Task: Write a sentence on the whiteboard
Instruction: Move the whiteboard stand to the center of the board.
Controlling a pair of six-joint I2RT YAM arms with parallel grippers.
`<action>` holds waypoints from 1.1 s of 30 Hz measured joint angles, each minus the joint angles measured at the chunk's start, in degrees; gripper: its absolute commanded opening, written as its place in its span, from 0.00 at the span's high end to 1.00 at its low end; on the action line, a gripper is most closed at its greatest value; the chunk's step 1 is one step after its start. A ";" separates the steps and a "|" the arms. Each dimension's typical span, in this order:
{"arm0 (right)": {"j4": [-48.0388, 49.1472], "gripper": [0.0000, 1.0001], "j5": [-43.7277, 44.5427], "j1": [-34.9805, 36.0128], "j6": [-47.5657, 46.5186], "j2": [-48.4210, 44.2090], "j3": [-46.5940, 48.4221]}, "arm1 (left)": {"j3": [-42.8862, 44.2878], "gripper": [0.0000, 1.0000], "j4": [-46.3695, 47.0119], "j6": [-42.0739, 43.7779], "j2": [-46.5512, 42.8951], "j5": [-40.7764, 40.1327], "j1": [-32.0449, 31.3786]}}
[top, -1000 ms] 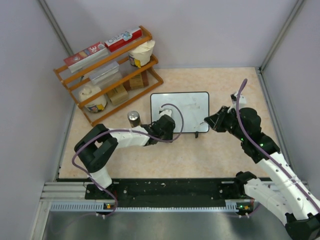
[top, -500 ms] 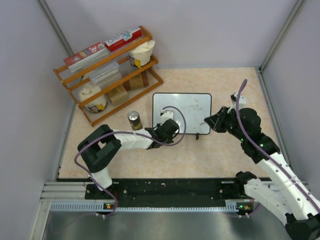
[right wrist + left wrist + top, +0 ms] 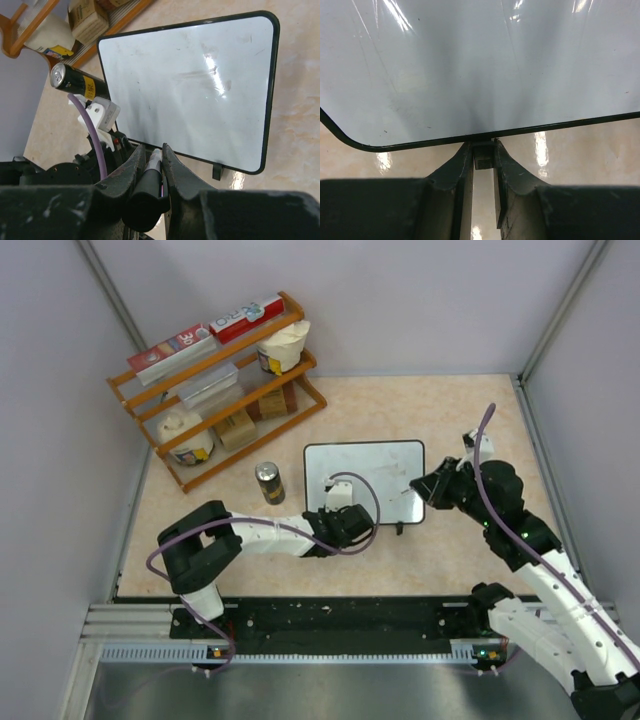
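- Left claw (image 3: 483, 149): on its wrist view I see both fingers pinched shut on one small black foot (image 3: 484, 160) at the near edge of the whiteboard (image 3: 365, 472).
- Right claw (image 3: 151, 149): closed around one black marker (image 3: 149, 180), which points over the board from the middle of its right edge.
- One whiteboard lies flat on the table (image 3: 440, 410), about mid-table, between my two claws. Its white face shows glare and a few faint smears.
- Two feet counted: the one in my left claw, and a second one (image 3: 217, 171) free at the near edge, close to the right corner.
- One dark can (image 3: 268, 482) stands upright just left of the board.
- One wooden rack (image 3: 296, 308) sits at the far left, well apart from the board, holding boxes and two pale tubs.
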 measured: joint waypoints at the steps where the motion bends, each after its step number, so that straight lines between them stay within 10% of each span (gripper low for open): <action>1: 0.02 1.00 0.00 0.00 0.00 -0.24 -0.02 | 0.02 1.00 -0.68 -0.94 -0.11 -0.20 -0.70; 15: -1.29 1.00 0.87 0.00 0.00 -4.33 -2.01 | 2.67 0.77 -11.43 -11.23 0.24 -1.84 -10.01; 20: -2.05 1.00 1.55 0.00 -0.07 -5.11 -2.01 | 2.69 0.24 -11.39 -12.24 -0.33 0.92 -11.61; 33: -3.50 1.00 2.86 0.00 -0.61 -5.64 -2.01 | -1.40 0.07 -13.75 -8.20 -8.66 9.94 -16.09</action>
